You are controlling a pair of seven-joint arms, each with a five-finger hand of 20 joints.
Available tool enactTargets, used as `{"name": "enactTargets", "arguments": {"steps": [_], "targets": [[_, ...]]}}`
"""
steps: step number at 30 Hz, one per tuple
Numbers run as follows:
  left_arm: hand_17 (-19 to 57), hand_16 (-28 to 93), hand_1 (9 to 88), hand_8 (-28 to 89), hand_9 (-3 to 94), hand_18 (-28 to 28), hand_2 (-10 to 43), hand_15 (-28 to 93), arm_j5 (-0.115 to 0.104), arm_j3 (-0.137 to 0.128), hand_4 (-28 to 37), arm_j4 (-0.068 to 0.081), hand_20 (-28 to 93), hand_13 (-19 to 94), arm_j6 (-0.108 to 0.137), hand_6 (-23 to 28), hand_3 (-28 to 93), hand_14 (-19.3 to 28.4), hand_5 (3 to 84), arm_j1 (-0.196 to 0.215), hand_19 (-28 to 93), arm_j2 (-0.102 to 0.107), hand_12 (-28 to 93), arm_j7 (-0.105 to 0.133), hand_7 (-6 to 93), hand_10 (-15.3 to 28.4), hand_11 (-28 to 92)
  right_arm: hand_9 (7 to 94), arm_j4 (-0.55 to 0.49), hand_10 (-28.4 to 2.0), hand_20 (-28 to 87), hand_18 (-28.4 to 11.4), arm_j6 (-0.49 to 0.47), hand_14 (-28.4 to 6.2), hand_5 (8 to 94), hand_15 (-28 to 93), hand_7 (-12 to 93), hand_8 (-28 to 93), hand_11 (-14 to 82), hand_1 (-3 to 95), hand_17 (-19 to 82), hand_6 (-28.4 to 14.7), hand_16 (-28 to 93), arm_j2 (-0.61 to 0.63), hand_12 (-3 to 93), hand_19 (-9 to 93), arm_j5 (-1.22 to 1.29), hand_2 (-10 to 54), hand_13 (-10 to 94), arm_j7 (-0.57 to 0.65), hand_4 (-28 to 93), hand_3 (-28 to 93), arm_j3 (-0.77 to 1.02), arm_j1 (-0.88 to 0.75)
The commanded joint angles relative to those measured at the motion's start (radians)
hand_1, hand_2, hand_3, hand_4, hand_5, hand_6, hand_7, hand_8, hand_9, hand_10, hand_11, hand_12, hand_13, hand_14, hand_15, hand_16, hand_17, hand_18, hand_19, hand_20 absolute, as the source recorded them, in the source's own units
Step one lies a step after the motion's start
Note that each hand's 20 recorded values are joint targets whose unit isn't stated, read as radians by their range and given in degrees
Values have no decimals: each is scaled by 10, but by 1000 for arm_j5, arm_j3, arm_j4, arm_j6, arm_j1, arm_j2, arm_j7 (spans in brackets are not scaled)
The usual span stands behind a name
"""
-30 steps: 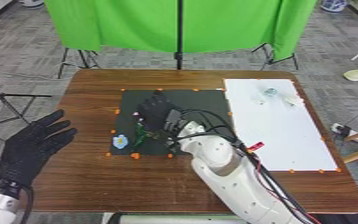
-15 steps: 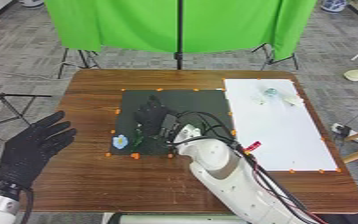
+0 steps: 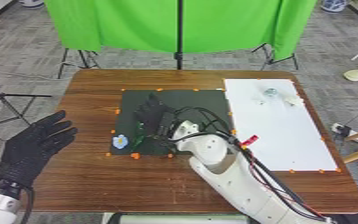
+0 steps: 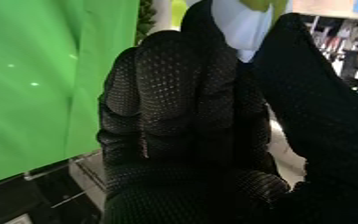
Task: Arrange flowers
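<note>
- Green curtain point(image 3: 122, 27) hangs beyond the dark mat point(image 3: 202, 100), behind a black pole point(image 3: 180, 30).
- White sheet point(image 3: 282, 135) lies right of the mat.
- Blue flower point(image 3: 119, 141) sits at the mat's near-left corner.
- Right hand point(image 3: 151, 114) blocks part of the mat near a green stem point(image 3: 140, 141); I can't tell its grip.
- Left hand point(image 3: 26, 150), left of the mat, is empty, fingers spread.

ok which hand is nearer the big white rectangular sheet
Right. The right hand is over the black square mat just left of the white sheet; the left hand is farther off, at the left edge of the brown wooden table.
</note>
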Motion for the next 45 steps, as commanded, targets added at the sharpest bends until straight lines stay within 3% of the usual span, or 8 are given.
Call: {"name": "enactTargets", "arguments": {"steps": [1, 45], "targets": [[-67, 1, 239, -113, 337, 206, -65, 379, 1, 2, -283, 1, 59, 278, 7, 12, 757, 133, 413, 13, 472, -5, 146, -1, 232, 116, 307, 885, 19, -23, 404, -153, -28, -19, 766, 603, 373, -109, 246, 482, 285, 34, 330, -15, 451, 764, -67, -95, 753, -18, -283, 828, -15, 40], [-71, -13, 249, -102, 356, 220, -40, 385, 5, 2, -283, 0, 47, 294, 8, 26, 732, 162, 408, 16, 488, -11, 147, 5, 208, 132, 280, 857, 170, -15, 411, -148, -99, -11, 779, 597, 331, -105, 211, 487, 254, 54, 370, -26, 482, 741, -276, -95, 684, -84, -283, 809, 34, 136]]}}
